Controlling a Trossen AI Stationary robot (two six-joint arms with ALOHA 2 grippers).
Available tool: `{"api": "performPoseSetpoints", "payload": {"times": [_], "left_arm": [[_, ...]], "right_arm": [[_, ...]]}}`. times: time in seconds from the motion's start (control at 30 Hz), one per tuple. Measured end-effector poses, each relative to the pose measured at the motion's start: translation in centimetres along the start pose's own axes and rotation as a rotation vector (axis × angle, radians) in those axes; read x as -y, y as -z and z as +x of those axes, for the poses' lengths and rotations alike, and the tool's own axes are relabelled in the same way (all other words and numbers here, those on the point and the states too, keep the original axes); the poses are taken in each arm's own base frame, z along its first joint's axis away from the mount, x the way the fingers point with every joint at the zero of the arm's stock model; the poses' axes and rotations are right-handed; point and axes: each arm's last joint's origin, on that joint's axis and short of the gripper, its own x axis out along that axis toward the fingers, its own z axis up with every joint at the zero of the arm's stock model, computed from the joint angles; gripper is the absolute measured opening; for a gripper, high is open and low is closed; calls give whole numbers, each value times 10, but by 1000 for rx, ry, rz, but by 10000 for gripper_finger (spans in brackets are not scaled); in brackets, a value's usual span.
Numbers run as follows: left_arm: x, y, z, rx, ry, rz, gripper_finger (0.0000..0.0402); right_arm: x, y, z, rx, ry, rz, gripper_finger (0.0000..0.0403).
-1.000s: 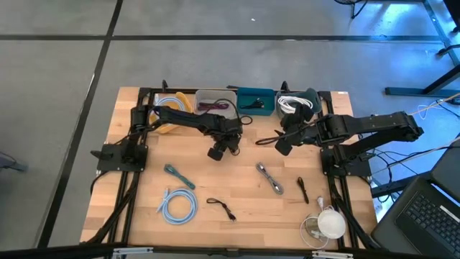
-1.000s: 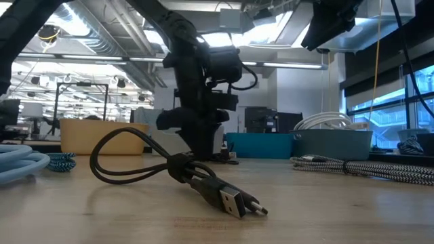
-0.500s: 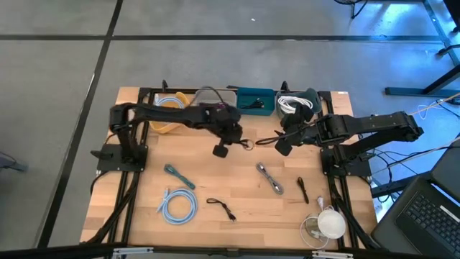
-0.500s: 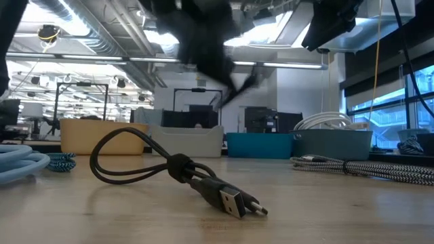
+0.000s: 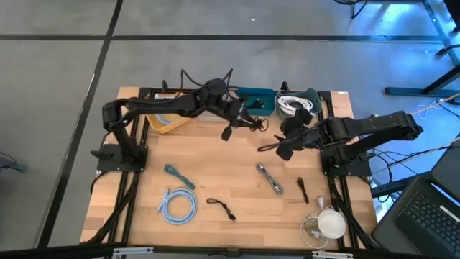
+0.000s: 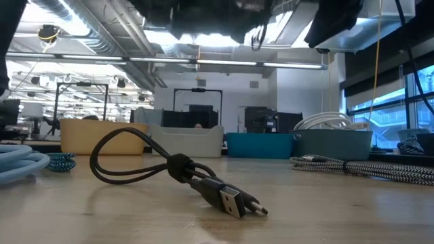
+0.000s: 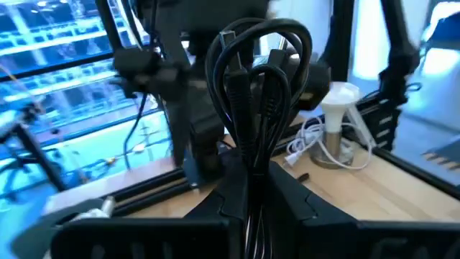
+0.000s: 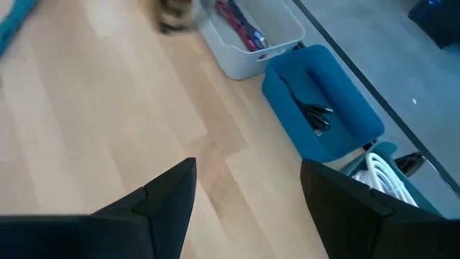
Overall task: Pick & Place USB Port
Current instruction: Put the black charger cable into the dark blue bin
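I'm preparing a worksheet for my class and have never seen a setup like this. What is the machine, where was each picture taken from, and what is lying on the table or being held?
It is a robot with two dark arms at a wooden table. One camera looks straight down, one sits at table height, and one rides on each wrist. The left gripper is shut on a bundled black cable, lifted above the bins. The right gripper is open and holds nothing. At the far edge stand a yellow bin, a blue bin and a bin of white cable. On the wood lie a light blue coil, a short black cable and a braided cable.
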Motion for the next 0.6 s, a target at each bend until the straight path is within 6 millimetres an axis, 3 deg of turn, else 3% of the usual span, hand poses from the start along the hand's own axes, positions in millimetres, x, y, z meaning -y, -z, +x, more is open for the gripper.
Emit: {"api": "performPoseSetpoints", "payload": {"times": [0.27, 0.6], "left_arm": [[-21, 54, -16, 222, 34, -143, 21], [-15, 53, -21, 319, 71, -141, 20]], "right_arm": [[-14, 1, -11, 110, 22, -33, 253], [-24, -30, -18, 378, -26, -71, 252]]}}
